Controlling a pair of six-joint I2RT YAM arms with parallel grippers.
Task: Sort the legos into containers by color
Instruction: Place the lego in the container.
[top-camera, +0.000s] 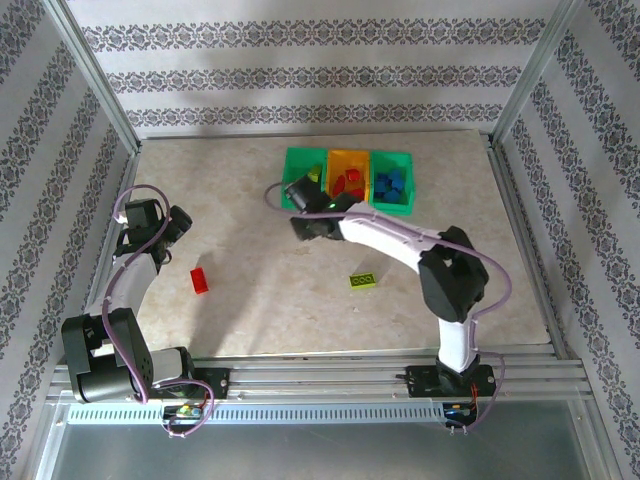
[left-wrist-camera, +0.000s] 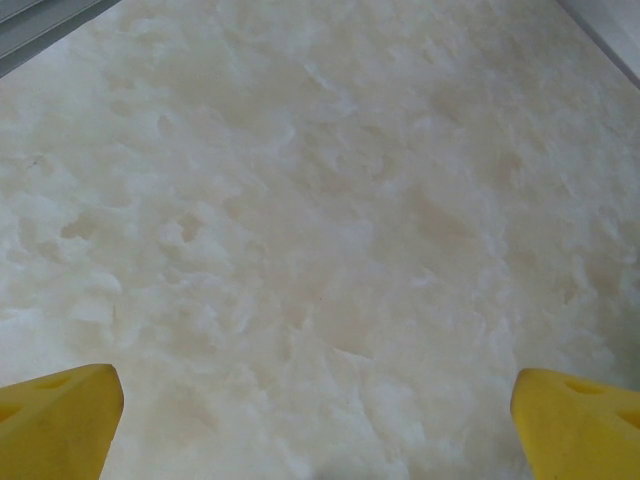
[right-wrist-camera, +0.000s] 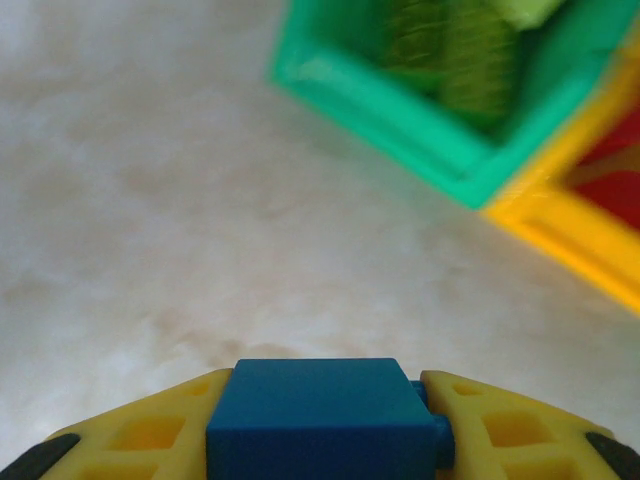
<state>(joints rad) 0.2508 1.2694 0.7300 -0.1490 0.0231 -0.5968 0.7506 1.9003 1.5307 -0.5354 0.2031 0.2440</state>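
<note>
Progress: bricks (top-camera: 390, 182) sit in the orange bin (right-wrist-camera: 560, 235) and the green bins (top-camera: 392, 209) beside it. We see the right gripper (right-wrist-camera: 325, 445) clenched on a blue brick (right-wrist-camera: 320, 410) just left of the orange bin. The left gripper (left-wrist-camera: 320, 425) is spread empty. A red brick (top-camera: 200, 280) and a lime brick (top-camera: 364, 279) lie unsorted in front of it.

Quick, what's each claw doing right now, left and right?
Left claw: open, holding nothing.
Right claw: closed on a blue lego.
</note>
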